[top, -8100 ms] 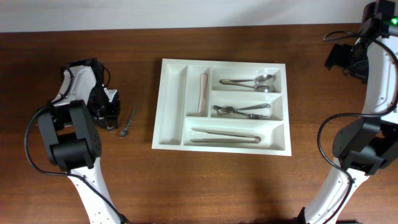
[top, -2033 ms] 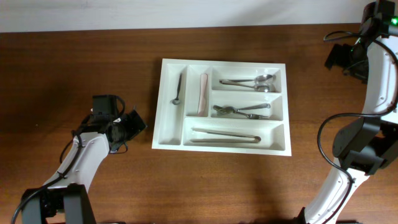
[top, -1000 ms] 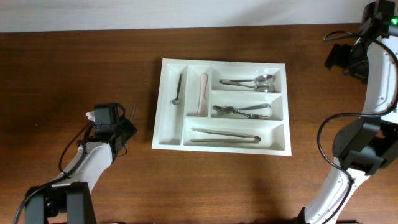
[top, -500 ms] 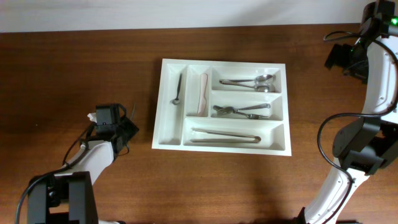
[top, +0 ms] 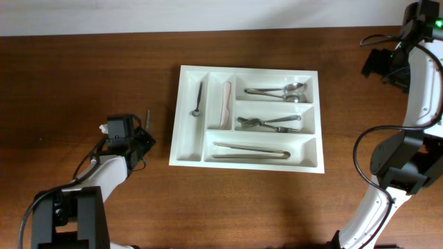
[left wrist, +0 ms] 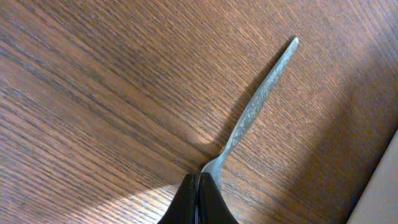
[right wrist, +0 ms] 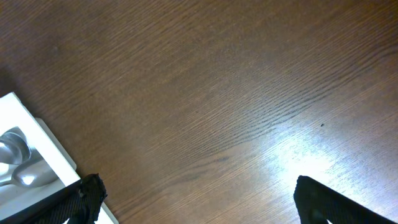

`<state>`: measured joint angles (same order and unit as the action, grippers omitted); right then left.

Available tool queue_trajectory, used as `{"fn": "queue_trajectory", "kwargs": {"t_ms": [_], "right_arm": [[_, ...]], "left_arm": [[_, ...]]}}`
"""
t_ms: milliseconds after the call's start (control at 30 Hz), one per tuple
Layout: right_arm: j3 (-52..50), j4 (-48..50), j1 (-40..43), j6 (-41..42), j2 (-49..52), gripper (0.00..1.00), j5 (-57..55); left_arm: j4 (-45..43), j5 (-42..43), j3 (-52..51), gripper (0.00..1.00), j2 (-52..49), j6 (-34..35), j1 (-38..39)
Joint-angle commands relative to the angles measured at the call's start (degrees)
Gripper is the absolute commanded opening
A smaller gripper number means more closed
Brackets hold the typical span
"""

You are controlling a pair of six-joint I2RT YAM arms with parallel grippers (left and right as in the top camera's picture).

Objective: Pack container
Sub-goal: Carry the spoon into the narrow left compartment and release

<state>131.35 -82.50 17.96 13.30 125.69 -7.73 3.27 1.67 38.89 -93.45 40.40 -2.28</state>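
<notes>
The container (top: 249, 69), a large white tray, lies in the middle of the table with cutlery in every compartment. A thin metal utensil (top: 147, 119) lies on the wood left of it. In the left wrist view the utensil's handle (left wrist: 261, 93) runs up and to the right, and its wider end disappears between the fingertips. My left gripper (left wrist: 198, 177) is shut on that end, its jaws pressed together; overhead it (top: 142, 138) sits just below the handle. My right gripper (right wrist: 202, 202) hangs wide open over bare wood at the far right, holding nothing.
The tray holds a small spoon (top: 199, 97), a pink utensil (top: 225, 104), spoons (top: 277, 91), forks (top: 270, 123) and tongs (top: 250, 151). A corner of the tray (right wrist: 43, 146) shows at the left of the right wrist view. The right arm (top: 415, 83) stands at the right table edge.
My left gripper has gone from partly open to shut at the utensil's end after a small shift toward it. The right arm has not moved.
</notes>
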Motion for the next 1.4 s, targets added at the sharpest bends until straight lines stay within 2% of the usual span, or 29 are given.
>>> {"fn": "queue_trajectory", "kwargs": {"t_ms": [0,133,300,433,700,800,933,1100,1233,1367], "right_arm": [[-0.2,0.0,-0.3,0.0,0.3,0.99,-0.9],[-0.2,0.0,-0.3,0.0,0.3,0.99,-0.9],[-0.2,0.0,-0.3,0.0,0.3,0.99,-0.9],[-0.2,0.0,-0.3,0.0,0.3,0.99,-0.9],[-0.2,0.0,-0.3,0.0,0.3,0.99,-0.9],[-0.2,0.0,-0.3,0.0,0.3,0.99,-0.9],[-0.2,0.0,-0.3,0.0,0.3,0.99,-0.9],[-0.2,0.0,-0.3,0.0,0.3,0.99,-0.9],[-0.2,0.0,-0.3,0.0,0.3,0.99,-0.9],[-0.2,0.0,-0.3,0.0,0.3,0.99,-0.9]], "left_arm": [[-0.7,0.6,-1.3,0.02,-1.7,-0.1,0.0],[-5.1,2.5,-1.3,0.02,-1.7,-0.1,0.0],[-6.3,2.6,-0.4,0.02,-1.5,-0.2,0.0],[-5.9,2.6,2.8,0.02,-0.9,-6.3,-0.5],[5.8,3.0,16.2,0.02,3.3,-17.4,-1.4],[9.6,8.9,20.0,0.02,3.8,-20.8,-1.1],[9.4,16.4,21.4,0.02,4.1,-20.8,0.4],[10.1,16.4,21.4,0.02,4.1,-20.4,4.9],[10.2,9.8,21.4,0.02,4.1,-17.2,9.6],[12.3,-0.9,21.4,0.02,4.1,-8.2,13.6]]}}
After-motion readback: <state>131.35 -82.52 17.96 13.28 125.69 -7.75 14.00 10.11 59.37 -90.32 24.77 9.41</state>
